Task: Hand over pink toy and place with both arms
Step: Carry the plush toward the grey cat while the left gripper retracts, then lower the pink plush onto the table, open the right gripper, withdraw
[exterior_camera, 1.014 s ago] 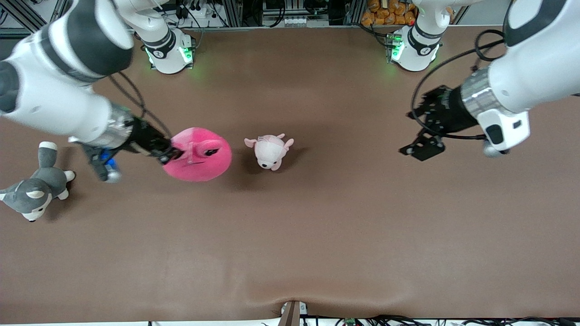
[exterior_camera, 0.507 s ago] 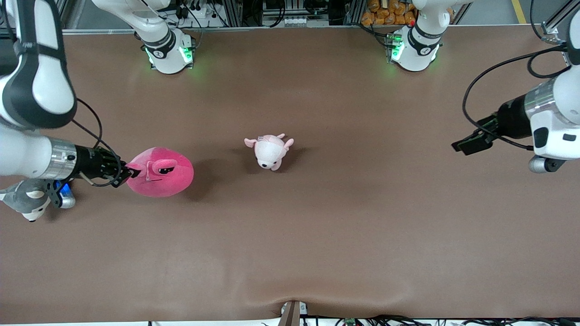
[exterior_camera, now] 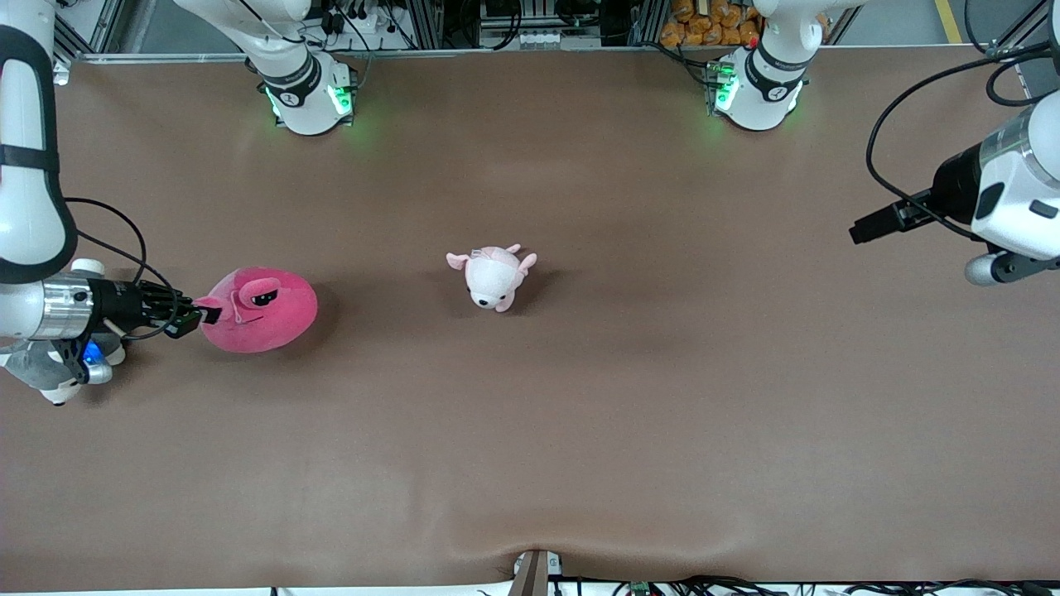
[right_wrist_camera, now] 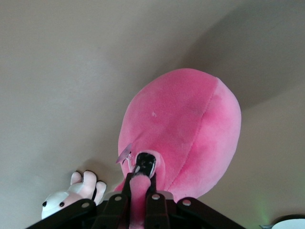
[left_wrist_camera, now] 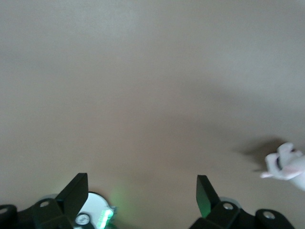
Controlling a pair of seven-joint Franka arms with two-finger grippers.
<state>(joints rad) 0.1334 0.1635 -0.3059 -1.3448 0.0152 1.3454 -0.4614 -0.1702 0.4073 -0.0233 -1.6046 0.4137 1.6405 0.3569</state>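
The pink toy (exterior_camera: 263, 318), a round hot-pink plush with dark half-lidded eyes, hangs from my right gripper (exterior_camera: 201, 316) over the right arm's end of the table. In the right wrist view the right gripper (right_wrist_camera: 141, 183) is shut on a small pink flap at the edge of the pink toy (right_wrist_camera: 188, 126), whose body bulges out past the fingertips. My left gripper (exterior_camera: 865, 228) is up over the left arm's end of the table, well away from the toy. The left wrist view shows the left gripper (left_wrist_camera: 141, 191) open, with only bare table between its fingers.
A small pale pink-and-white plush (exterior_camera: 493, 276) lies mid-table and also shows in both wrist views (left_wrist_camera: 287, 165) (right_wrist_camera: 71, 196). A grey-and-white husky plush (exterior_camera: 40, 377) lies mostly hidden under the right wrist. The arm bases (exterior_camera: 308, 93) (exterior_camera: 755, 87) stand along the table's farthest edge.
The right arm has swung back toward its own end of the table, carrying the pink toy with it. The left arm has drawn back toward its end. The small plush has not moved.
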